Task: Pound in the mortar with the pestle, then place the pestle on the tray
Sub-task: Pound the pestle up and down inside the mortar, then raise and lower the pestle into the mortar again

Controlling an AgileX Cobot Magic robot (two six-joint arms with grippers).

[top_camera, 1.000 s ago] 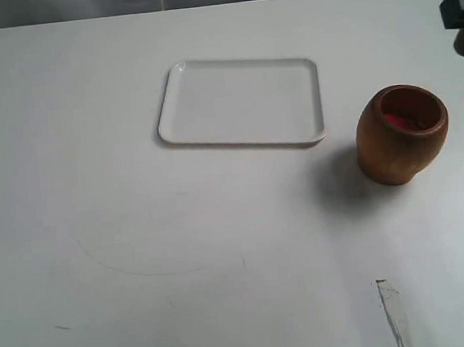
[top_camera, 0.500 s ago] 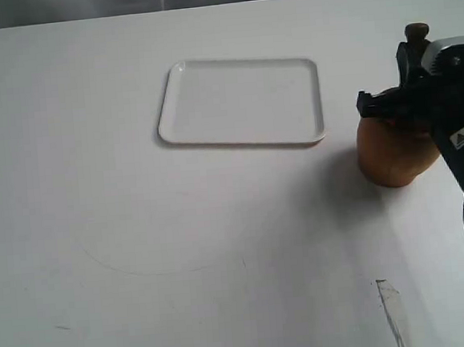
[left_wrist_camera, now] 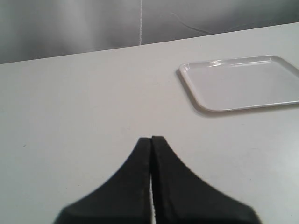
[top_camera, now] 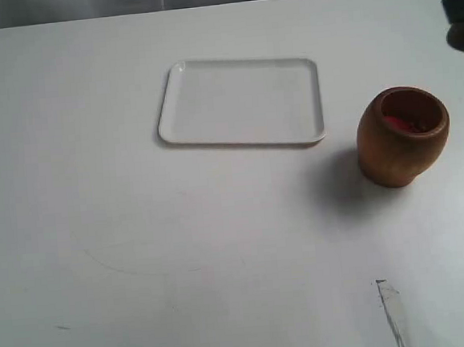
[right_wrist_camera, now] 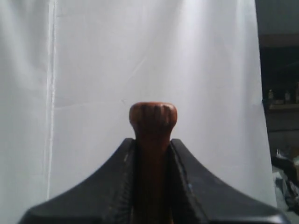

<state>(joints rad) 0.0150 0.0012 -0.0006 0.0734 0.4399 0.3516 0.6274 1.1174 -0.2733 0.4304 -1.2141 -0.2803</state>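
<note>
The brown wooden mortar (top_camera: pixel 403 137) stands upright at the right of the table, with reddish bits showing in its mouth. The white tray (top_camera: pixel 242 102) lies left of it and farther back; its corner also shows in the left wrist view (left_wrist_camera: pixel 243 84). My right gripper (right_wrist_camera: pixel 153 142) is shut on the pestle (right_wrist_camera: pixel 153 116), whose small knob sticks out past the fingertips. In the exterior view only a dark corner of that arm (top_camera: pixel 460 3) shows at the upper right edge, well above the mortar. My left gripper (left_wrist_camera: pixel 151 138) is shut on nothing, over bare table near the tray.
The white table (top_camera: pixel 140 229) spreads wide to the left and front of the mortar. A small clear scrap (top_camera: pixel 389 306) lies near the front right edge. A white curtain (right_wrist_camera: pixel 140 56) fills the background in the right wrist view.
Half a second ago my right gripper with the pestle was down over the mortar. Now it has lifted up and away to the upper right edge, leaving the mortar's mouth uncovered.
</note>
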